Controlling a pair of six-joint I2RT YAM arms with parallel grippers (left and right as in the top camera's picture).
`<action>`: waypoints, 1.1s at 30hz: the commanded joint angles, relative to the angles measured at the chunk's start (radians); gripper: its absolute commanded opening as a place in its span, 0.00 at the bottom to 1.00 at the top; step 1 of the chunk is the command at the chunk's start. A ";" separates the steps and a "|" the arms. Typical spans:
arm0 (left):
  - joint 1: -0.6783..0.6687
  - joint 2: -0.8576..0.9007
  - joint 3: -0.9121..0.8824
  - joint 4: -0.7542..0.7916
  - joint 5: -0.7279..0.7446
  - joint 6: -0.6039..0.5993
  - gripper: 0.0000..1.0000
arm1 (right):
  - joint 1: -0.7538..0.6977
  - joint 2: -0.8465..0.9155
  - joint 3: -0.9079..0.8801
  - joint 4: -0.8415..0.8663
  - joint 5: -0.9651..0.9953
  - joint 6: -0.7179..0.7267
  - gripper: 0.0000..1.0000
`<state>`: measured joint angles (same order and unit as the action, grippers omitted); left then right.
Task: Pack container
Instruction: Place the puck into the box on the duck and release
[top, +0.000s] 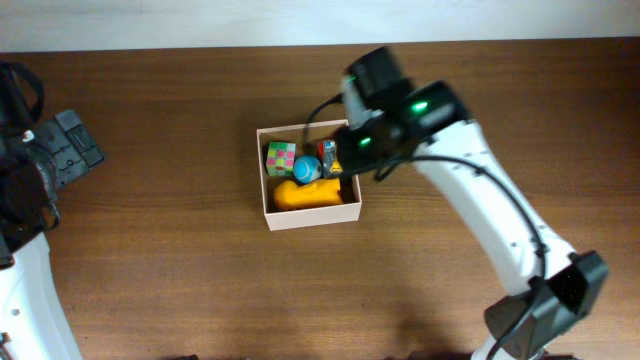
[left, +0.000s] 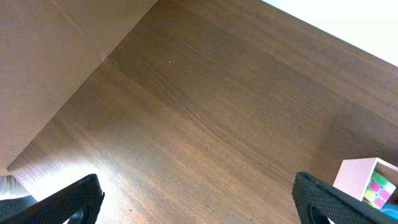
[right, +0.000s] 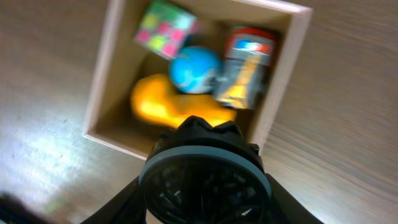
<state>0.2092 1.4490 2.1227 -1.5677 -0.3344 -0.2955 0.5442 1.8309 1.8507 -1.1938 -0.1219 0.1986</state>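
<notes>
The container (top: 310, 216) is a square white-walled box with a tan inside, at the table's middle; it also shows in the right wrist view (right: 283, 87) and in the left wrist view (left: 354, 177). In it lie a green-and-pink cube (top: 281, 157), a blue ball (top: 306, 169), an orange toy (top: 305, 196) and a red-and-silver item (top: 327, 155). My right gripper (top: 348, 172) hangs over the box's right edge, shut on a round black thing with a grey rim (right: 205, 180). My left gripper (left: 199, 205) is open and empty over bare table at the far left (top: 72, 145).
The brown wooden table (top: 180, 280) surrounds the box. A pale wall or floor strip (top: 200, 20) runs along the table's far edge. The right arm (top: 490, 220) reaches in from the lower right.
</notes>
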 joint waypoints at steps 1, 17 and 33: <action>0.004 -0.011 0.006 0.000 -0.018 0.001 0.99 | 0.082 0.078 -0.018 0.031 0.006 -0.007 0.48; 0.004 -0.011 0.006 0.000 -0.018 0.001 0.99 | 0.136 0.152 0.086 0.103 0.032 -0.060 0.77; 0.004 -0.011 0.006 0.000 -0.018 0.001 0.99 | 0.136 -0.013 0.602 -0.310 -0.014 -0.061 0.99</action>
<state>0.2092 1.4490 2.1227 -1.5677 -0.3344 -0.2958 0.6788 1.8275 2.4348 -1.4807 -0.1078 0.1459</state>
